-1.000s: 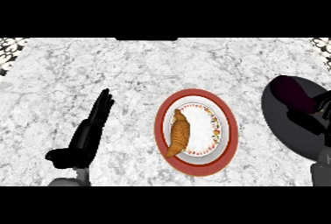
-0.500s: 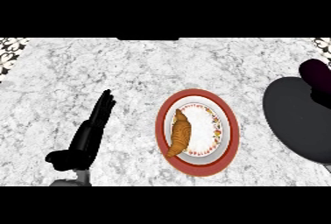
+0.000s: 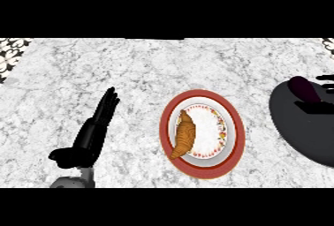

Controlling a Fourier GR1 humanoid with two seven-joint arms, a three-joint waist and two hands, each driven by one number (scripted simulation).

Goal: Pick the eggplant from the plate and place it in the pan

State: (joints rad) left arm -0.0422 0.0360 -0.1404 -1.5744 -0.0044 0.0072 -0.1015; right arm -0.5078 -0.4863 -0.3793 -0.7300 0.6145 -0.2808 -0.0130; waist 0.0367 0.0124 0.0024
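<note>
Head view | right hand (image 3: 317,93) has drawn back toward the right edge, fingers no longer clearly around the eggplant (image 3: 302,87) | eggplant lies in the pan (image 3: 306,132) | left hand (image 3: 91,132) rests, fingers straight | croissant on plate (image 3: 228,152)

At the lower left of the frame you see the left hand (image 3: 91,132), matt black all over, with long slim fingers and a stubby rounded thumb at its lower left; no markings, screws or cables show on it; below it, at the bottom edge, you see a short piece of the pale grey forearm (image 3: 72,182), smooth and rounded; at the right edge, upper part, you see only black finger shapes of the right hand (image 3: 320,106), plain and unmarked; its forearm is out of the frame.
</note>
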